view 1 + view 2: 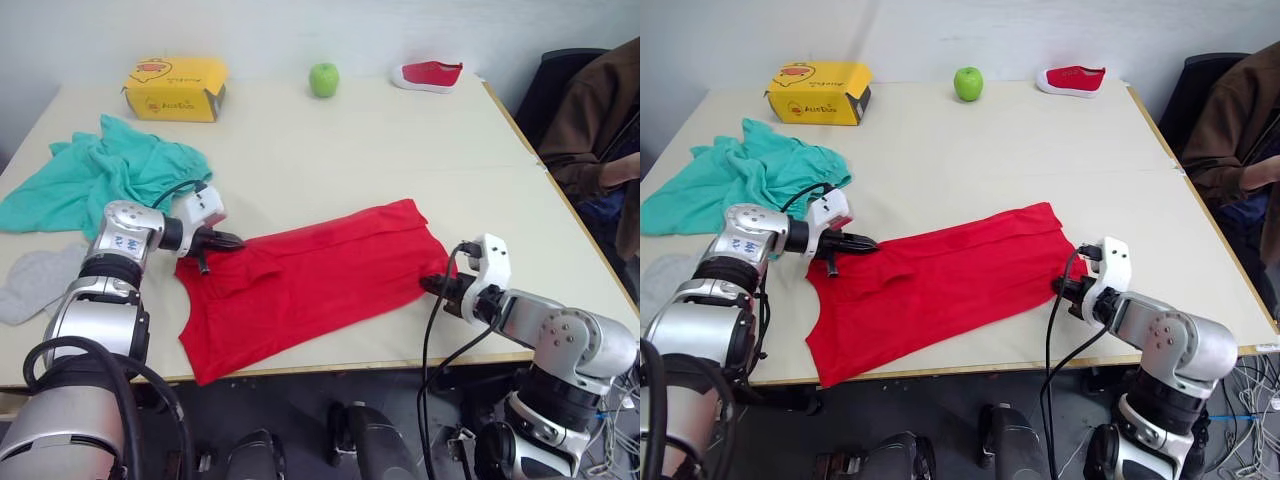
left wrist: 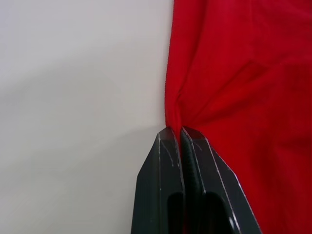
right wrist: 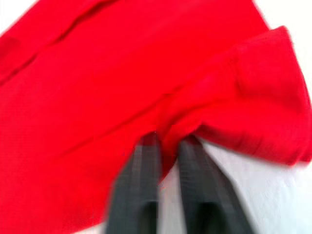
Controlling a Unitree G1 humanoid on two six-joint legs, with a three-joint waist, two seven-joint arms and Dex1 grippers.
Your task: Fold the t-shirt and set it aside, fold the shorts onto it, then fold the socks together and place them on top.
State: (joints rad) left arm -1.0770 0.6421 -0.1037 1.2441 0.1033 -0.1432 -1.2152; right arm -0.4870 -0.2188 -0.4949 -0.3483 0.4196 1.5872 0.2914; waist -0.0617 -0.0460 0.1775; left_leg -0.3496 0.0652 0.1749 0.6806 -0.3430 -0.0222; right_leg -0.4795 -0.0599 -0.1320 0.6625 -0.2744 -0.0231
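The red t-shirt point(image 1: 310, 285) lies spread flat on the table near the front edge. My left gripper point(image 1: 232, 242) is at its left edge, shut on a pinch of red cloth; the left wrist view shows the fabric gathered at the fingertips point(image 2: 171, 141). At the shirt's right corner my right gripper point(image 1: 432, 287) holds the cloth, which bunches between its fingers point(image 3: 146, 161). The teal shorts point(image 1: 100, 175) lie crumpled at the left of the table. The grey socks point(image 1: 35, 280) lie at the table's left front, partly behind my left arm.
At the back of the table point(image 1: 300, 150) stand a yellow box point(image 1: 175, 88), a green apple point(image 1: 323, 79) and a small red shoe point(image 1: 428, 75). A person in a brown jacket point(image 1: 600, 120) is off the right side.
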